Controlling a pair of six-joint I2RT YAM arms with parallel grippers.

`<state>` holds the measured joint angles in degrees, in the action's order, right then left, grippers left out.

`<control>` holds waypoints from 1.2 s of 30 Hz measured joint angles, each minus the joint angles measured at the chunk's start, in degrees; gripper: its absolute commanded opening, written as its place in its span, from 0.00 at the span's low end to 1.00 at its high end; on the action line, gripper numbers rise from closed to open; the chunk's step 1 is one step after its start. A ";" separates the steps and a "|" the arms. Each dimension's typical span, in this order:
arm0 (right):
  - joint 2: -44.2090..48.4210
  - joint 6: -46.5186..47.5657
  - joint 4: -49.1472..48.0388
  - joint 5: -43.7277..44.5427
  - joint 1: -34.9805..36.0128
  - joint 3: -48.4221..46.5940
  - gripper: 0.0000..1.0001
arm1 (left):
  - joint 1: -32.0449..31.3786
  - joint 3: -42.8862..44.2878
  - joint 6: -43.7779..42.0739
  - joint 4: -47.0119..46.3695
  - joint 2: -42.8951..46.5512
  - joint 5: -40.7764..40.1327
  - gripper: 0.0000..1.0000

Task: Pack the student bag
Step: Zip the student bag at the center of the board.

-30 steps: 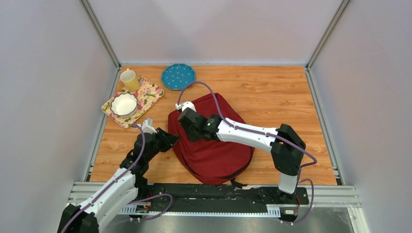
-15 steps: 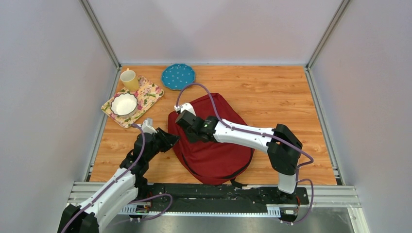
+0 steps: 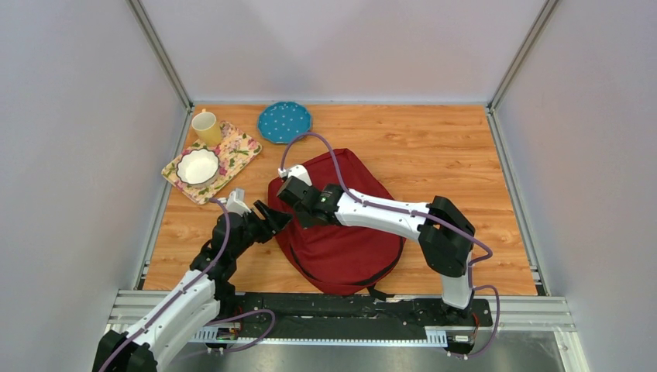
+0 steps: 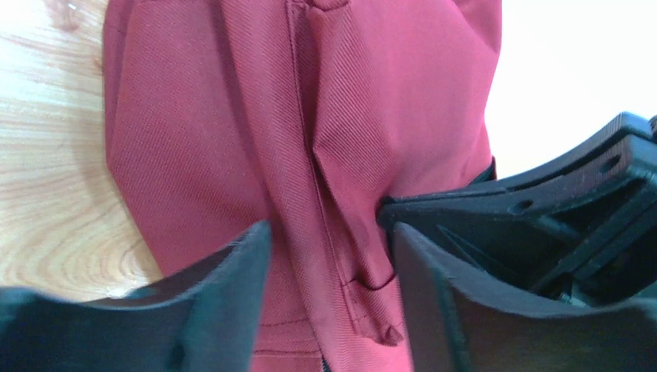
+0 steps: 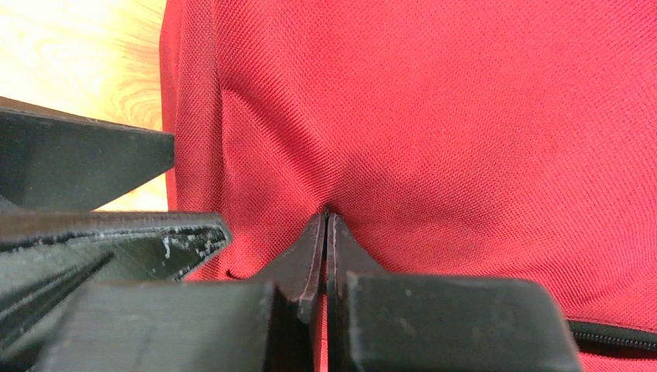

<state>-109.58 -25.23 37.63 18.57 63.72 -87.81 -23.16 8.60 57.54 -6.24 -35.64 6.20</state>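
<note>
The student bag (image 3: 341,232), dark red, lies flat in the middle of the table. At its left edge my left gripper (image 3: 276,216) stands open. In the left wrist view its fingers (image 4: 225,294) straddle a raised fold of the bag's cloth (image 4: 341,178) beside a seam, with the left gripper (image 4: 329,263) not pressing on it. My right gripper (image 3: 291,194) reaches across the bag to the same edge. In the right wrist view the right gripper (image 5: 325,221) is shut, and the red cloth (image 5: 434,116) puckers at its tips.
At the back left stands a floral tray (image 3: 236,151) with a white bowl (image 3: 197,167) and a yellow mug (image 3: 207,128). A blue dotted plate (image 3: 284,122) lies behind the bag. Grey walls close in the table on three sides. The two grippers nearly touch.
My left gripper has opened and let go of the bag's cloth. My right gripper has closed on the cloth at the same spot.
</note>
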 measured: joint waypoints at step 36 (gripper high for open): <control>8.46 -3.85 -7.93 -2.19 -0.94 9.51 0.00 | 0.28 1.53 1.77 -9.44 -17.11 7.28 0.00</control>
<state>-101.12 -29.08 29.69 16.38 62.78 -78.30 -22.87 10.13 59.31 -15.68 -52.75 13.47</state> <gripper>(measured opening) 0.007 0.007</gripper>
